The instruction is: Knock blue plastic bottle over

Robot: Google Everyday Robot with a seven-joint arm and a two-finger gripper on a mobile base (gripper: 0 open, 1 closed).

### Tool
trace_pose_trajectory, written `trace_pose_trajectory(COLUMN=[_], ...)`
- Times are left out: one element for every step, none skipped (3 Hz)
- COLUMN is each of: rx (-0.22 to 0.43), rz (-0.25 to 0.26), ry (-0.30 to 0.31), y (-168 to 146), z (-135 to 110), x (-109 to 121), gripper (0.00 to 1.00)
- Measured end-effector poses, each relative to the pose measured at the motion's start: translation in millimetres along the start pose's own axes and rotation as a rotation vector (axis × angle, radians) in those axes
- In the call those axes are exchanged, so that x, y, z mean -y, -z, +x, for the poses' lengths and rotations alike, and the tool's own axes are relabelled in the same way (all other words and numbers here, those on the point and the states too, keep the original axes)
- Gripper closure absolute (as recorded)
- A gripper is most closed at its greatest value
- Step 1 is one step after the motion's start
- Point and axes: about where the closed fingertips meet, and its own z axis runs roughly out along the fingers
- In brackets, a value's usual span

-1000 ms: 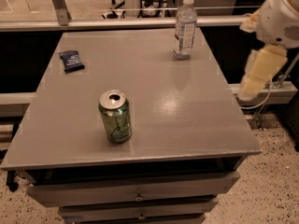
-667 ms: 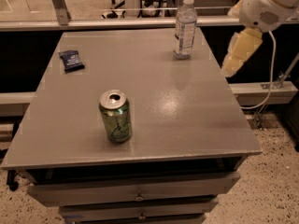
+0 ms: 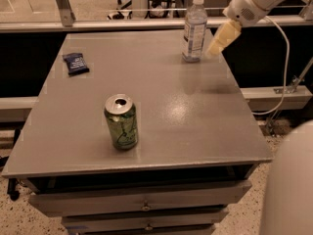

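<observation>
The blue plastic bottle stands upright near the far right edge of the grey table. It is slim and clear, with a white cap and a pale label. My gripper hangs from the white arm at the upper right. It is just to the right of the bottle, a small gap away, well above the table's far right edge.
A green soda can stands upright at the front middle of the table. A dark blue snack packet lies at the far left. A cable hangs off to the right. Drawers sit under the table's front edge.
My arm and gripper have swung left and forward, from beside the table's right edge to just right of the bottle. The bottle, can and packet have not moved.
</observation>
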Motion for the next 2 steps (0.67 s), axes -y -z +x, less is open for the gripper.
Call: trace_pose_trajectory(rx=[0.12, 0.317], rz=[0.02, 0.017], ry=[-0.073, -0.133], y=[-13, -15], z=[-15, -37], x=[31, 53], gripper=[0.0, 0.0])
